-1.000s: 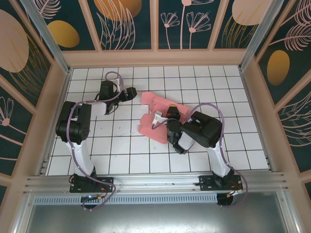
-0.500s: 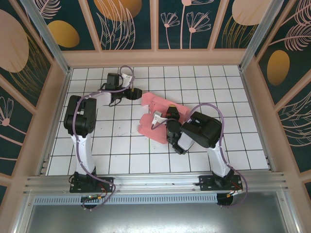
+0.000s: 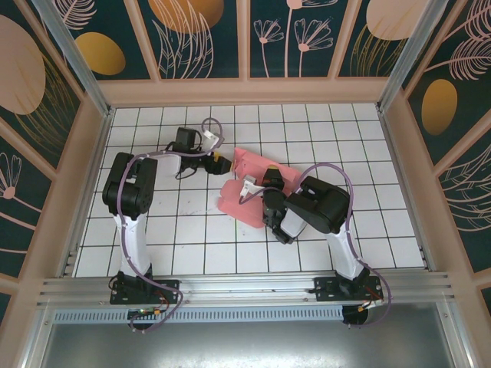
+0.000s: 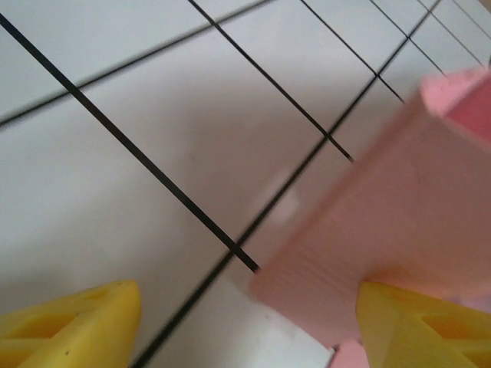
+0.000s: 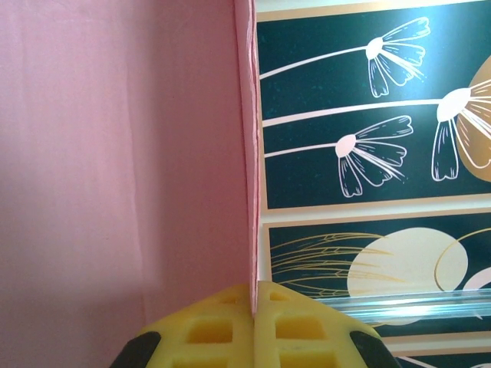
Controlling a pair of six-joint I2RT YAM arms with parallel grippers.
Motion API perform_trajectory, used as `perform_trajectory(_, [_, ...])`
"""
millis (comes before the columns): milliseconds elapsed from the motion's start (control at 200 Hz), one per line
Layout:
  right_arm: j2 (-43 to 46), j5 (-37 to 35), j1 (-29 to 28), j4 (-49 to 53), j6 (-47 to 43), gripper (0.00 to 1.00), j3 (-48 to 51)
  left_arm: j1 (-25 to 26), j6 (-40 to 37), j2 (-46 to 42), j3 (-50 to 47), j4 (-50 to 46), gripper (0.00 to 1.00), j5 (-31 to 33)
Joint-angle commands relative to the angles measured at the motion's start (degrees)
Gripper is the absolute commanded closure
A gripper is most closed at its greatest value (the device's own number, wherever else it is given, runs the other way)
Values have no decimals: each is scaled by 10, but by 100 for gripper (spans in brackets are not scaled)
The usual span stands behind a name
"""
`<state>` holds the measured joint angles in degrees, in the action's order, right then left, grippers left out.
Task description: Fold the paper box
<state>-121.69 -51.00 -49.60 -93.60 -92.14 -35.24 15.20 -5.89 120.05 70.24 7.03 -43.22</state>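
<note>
The paper box (image 3: 236, 201) is a salmon-pink card sheet, partly folded, lying mid-table on the white tiles. My left gripper (image 3: 223, 162) is at its upper left edge. In the left wrist view this gripper (image 4: 249, 330) stands open, and a raised pink flap (image 4: 383, 207) reaches in between the yellow fingers (image 4: 77, 326), close to the right-hand one. My right gripper (image 3: 259, 184) is over the sheet's middle. In the right wrist view it (image 5: 253, 303) is shut on the thin upright edge of a pink panel (image 5: 115, 153).
Decorated walls with wooden framing (image 3: 245, 90) enclose the tiled floor (image 3: 192, 238) on three sides. A metal rail (image 3: 245, 287) carries both arm bases at the near edge. Open tiles lie left, right and in front of the box.
My left gripper has swung right and slightly nearer, from the far-left tiles up to the box's left edge. The right arm and most of the box have stayed put, but the box's left end flap has been pushed to the right.
</note>
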Motion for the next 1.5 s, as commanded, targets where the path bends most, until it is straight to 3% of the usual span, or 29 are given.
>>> perform_trajectory(0, [-24, 7, -7, -29, 21, 100, -3, 16, -18, -27, -20, 12, 26, -28])
perform_trajectory(405, [-31, 8, -2, -30, 28, 100, -7, 28, -51, -38, -17, -28, 30, -83])
perform_trajectory(611, [-27, 7, 0, -31, 30, 100, -2, 12, -56, -39, -16, -34, 23, -37])
perform_trajectory(921, [-19, 4, 3, -33, 31, 100, 4, -51, 62, -57, -44, 118, 29, -107])
perform_trajectory(1026, [-19, 4, 3, -33, 31, 100, 4, -55, 92, -37, -17, 125, 35, -58])
perform_trajectory(1071, [-17, 5, 2, -33, 29, 100, 3, -55, 114, -17, 6, 120, 52, -29])
perform_trajectory(1101, [-17, 6, 2, -33, 28, 100, 2, -54, 123, -3, 26, 110, 58, -21])
perform_trajectory(1186, [-16, 8, 3, -33, 27, 100, -2, -43, 110, 25, 68, 78, 59, -7])
perform_trajectory(1366, [-15, 9, 3, -33, 23, 100, -9, -10, 11, 70, 154, -39, 60, 45])
perform_trajectory(1491, [-14, 11, 3, -33, 22, 100, -9, -2, -11, 95, 184, -75, 61, 37])
